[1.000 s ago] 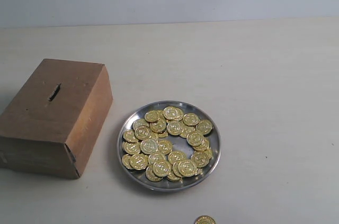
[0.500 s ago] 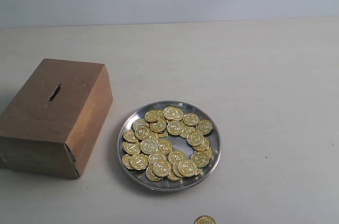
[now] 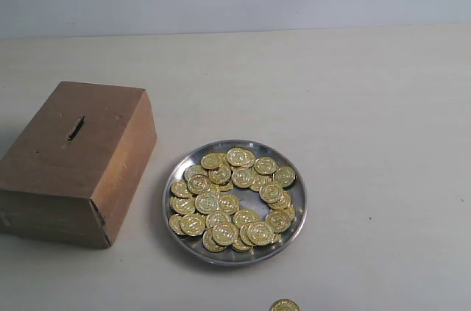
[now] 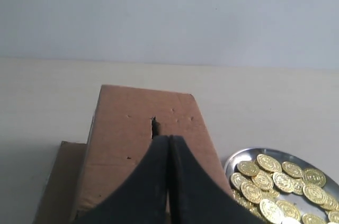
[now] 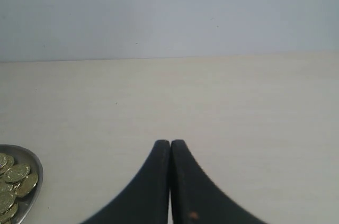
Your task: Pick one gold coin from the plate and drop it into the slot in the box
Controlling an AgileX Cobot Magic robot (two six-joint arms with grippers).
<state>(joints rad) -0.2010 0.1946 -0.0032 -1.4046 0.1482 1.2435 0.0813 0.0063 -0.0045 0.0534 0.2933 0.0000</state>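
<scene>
Where gold coins (image 3: 234, 197) heap, shiny silver plate (image 3: 228, 258), brown box (image 3: 51, 156)

We are looking down our gripper (image 4: 168, 139). Its two black fingers (image 4: 151, 181) are pressing together with nothing between them. The brown box (image 4: 127, 128) is sitting just past the tips, and its dark slot (image 4: 154, 126) is showing right by them. Beside the box, the plate (image 4: 237, 155) is lying on the pale table (image 4: 42, 91), holding a heap of gold coins (image 4: 268, 162).

nothing stands between plate (image 3: 297, 179) and box (image 3: 73, 160)
</scene>
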